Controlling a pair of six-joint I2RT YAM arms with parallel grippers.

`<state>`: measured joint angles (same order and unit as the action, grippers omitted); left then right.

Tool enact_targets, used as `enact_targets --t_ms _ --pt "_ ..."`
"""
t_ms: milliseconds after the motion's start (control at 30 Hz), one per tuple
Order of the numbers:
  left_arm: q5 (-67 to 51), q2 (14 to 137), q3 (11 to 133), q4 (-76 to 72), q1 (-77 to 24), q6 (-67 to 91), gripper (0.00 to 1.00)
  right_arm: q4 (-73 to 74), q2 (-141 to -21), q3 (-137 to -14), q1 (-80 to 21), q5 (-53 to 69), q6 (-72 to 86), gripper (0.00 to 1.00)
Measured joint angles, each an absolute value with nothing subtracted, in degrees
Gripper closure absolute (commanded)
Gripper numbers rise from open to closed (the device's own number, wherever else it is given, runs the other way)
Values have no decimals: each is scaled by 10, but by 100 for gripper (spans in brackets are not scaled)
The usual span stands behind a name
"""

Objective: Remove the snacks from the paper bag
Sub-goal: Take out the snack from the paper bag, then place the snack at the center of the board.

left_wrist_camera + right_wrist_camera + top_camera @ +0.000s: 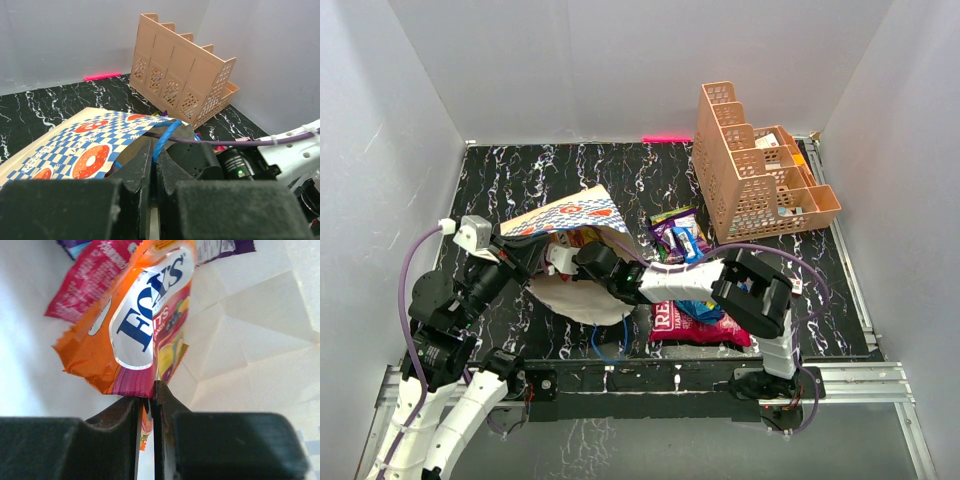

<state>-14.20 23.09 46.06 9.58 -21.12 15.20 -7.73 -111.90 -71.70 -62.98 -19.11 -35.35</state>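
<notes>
The orange packet (135,335) sits inside the paper bag (240,330), against its white, creased lining, with a red packet (80,290) behind it. My right gripper (148,405) is pinched shut on just its crimped lower edge. The foil is glossy and slick, so I judge this thin bite may slip as I pull, or the packet may snag at the bag's mouth. My left gripper (154,165) is clamped on the bag's rim by the blue cord handle (165,137); that soft paper could tear or fold shut. Outside, the large red bag (705,330) lies flat on the marbled table (520,170), near the rigid orange lattice rack (750,170).
</notes>
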Motion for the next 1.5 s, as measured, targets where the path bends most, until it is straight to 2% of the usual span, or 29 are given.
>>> enact_targets --t_ms 333,600,800,1167,1500 --pt "-119 245 462 98 -211 153 100 10 -980 -662 -630 -75 -251 92" --pt "-98 262 465 104 -211 154 100 44 -807 -610 -630 42 -157 92" --pt "-86 268 468 106 -211 156 100 62 -682 -560 -630 73 -74 92" --pt "-74 277 477 108 -211 156 100 185 -520 -587 -630 37 48 92" --pt "-67 285 477 108 -211 161 100 281 -436 -658 -630 -151 115 93"
